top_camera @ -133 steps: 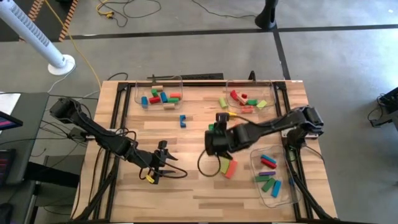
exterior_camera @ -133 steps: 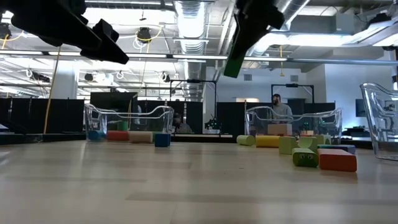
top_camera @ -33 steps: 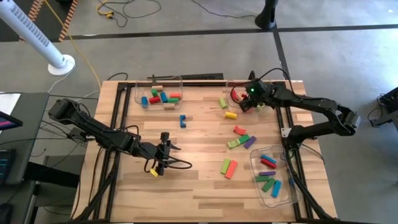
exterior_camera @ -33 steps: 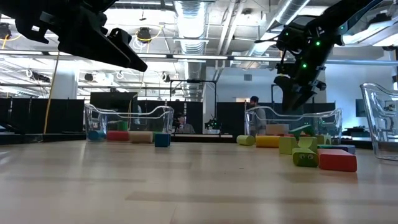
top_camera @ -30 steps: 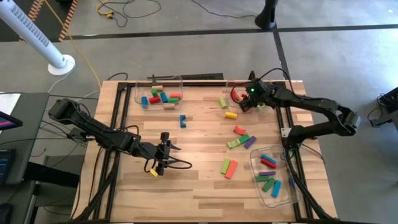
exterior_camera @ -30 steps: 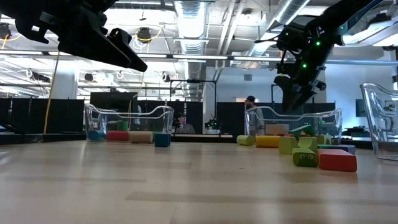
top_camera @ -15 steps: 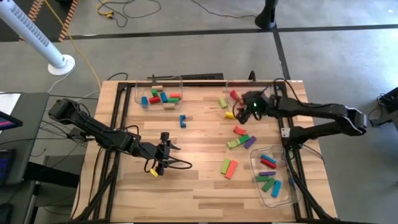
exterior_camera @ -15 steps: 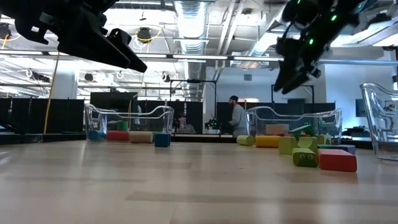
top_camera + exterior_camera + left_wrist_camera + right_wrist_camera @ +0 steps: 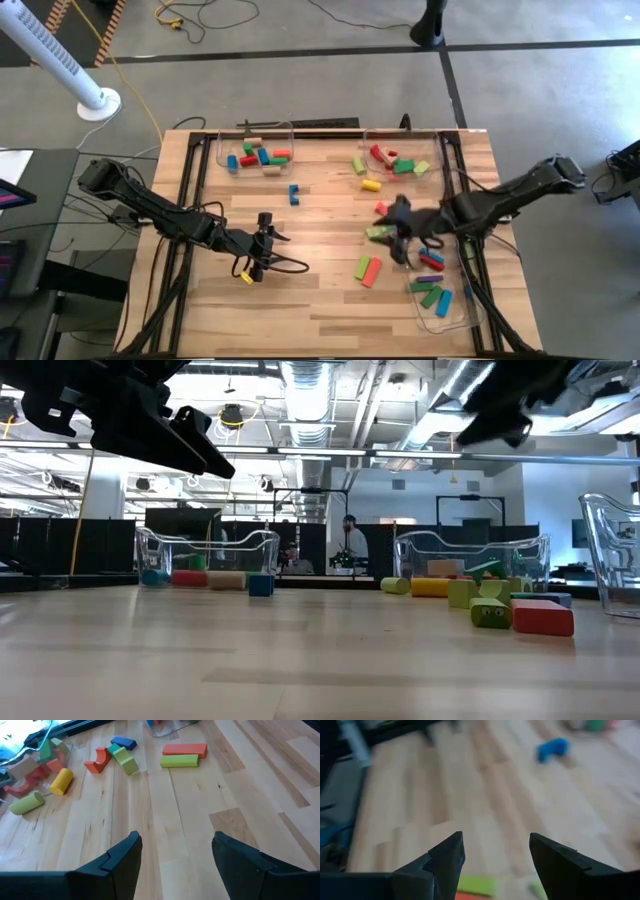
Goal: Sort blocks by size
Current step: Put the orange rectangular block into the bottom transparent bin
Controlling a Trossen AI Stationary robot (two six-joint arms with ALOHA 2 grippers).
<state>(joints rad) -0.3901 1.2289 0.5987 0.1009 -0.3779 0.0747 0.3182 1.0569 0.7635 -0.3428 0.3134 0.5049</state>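
- Blocks [image 9: 375, 231] lie loose mid-table in the high view; the right gripper [image 9: 400, 240] hovers just beside them.
- Right wrist view: jaws wide, empty; centre over one block before lowering.
- Left wrist view: the left gripper [image 9: 175, 857] gapes, holding nothing.

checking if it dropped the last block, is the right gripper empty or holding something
Empty. In its wrist view the right gripper has its jaws spread, with only the table and blocks lying on it showing between them.

Two dark, slender jointed arms, matte black. Thin black cables loop beside the left gripper [image 9: 262, 250]; the right gripper [image 9: 402, 232] is equally black. Each ends in two blunt, angular black fingers [image 9: 125, 860].
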